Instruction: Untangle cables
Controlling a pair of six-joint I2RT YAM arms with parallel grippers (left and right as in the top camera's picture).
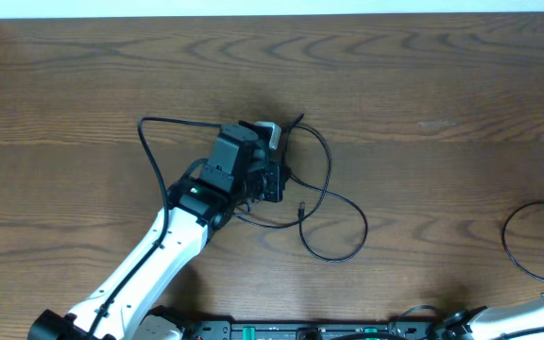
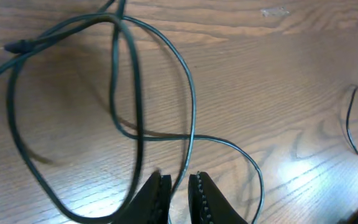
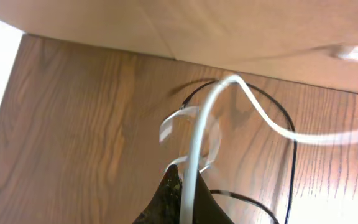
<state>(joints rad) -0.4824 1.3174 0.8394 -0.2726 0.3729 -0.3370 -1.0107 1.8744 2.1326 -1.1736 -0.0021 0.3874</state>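
Left gripper (image 2: pixel 179 179) part open above black cable (image 2: pixel 192 106)

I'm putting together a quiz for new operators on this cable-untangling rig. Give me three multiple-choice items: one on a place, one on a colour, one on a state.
1. Where over the brown wooden table is the left pincer?
A. At the far left corner.
B. Near the middle, among the loops of the thin black cable.
C. At the right edge.

2. What colour is the slim cable rising from the right pincer?
A. Red.
B. Yellow.
C. White.

3. How do the left pincer's fingers stand?
A. Spread wide, nothing between them.
B. Nearly closed, with nothing between them.
C. Hidden from every view.

Answers:
1 B: the overhead view shows the arm reaching mid-table into the loops.
2 C: it shows white against the wood.
3 B: the left wrist view shows a narrow, empty gap, with the strand on the table below.
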